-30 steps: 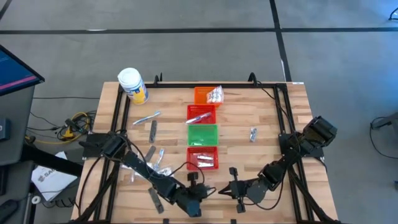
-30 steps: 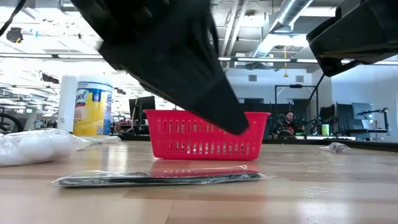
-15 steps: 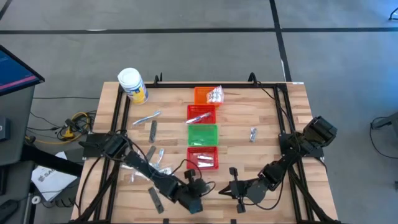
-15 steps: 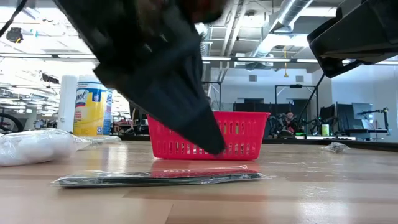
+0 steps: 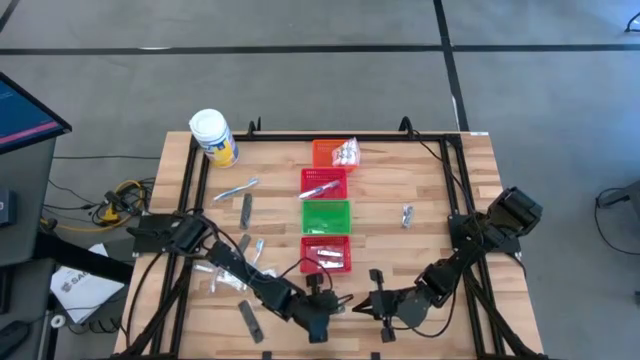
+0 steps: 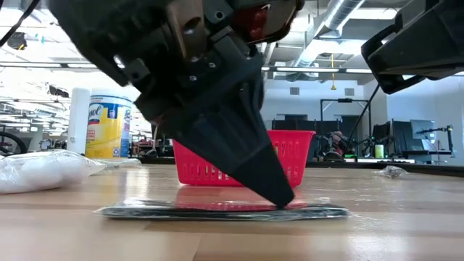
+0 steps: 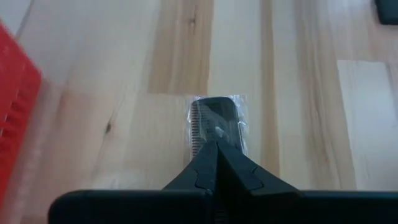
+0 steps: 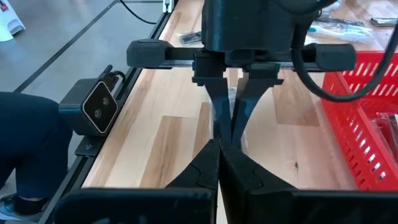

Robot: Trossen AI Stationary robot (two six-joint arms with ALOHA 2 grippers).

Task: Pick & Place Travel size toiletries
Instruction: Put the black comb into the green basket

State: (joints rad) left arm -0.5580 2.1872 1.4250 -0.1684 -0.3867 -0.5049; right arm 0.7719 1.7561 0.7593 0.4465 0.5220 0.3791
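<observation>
A dark flat strip in a clear wrapper lies flat on the wood in front of the near red basket. It also shows in the left wrist view as the strip. My left gripper is shut, and its tip is down on this strip. My right gripper, also shut, hovers just to the right of it near the table's front edge, facing the left gripper and holding nothing. Other toiletries lie loose at the table's left. My left gripper presses its shut fingertips down on the wrapped strip near one end. The fingers slant down from the table's left and lie along the strip. The strip stays flat on the table.
A row of baskets runs up the middle: red, green, red and orange. A white jar with a yellow label stands far left. Another dark strip lies near the front left, a small silvery item to the right.
My left gripper has come down, still shut, until its tip rests on the wrapped strip. The strip has slid flat along the table a little way toward the right edge. My right gripper has kept still.
</observation>
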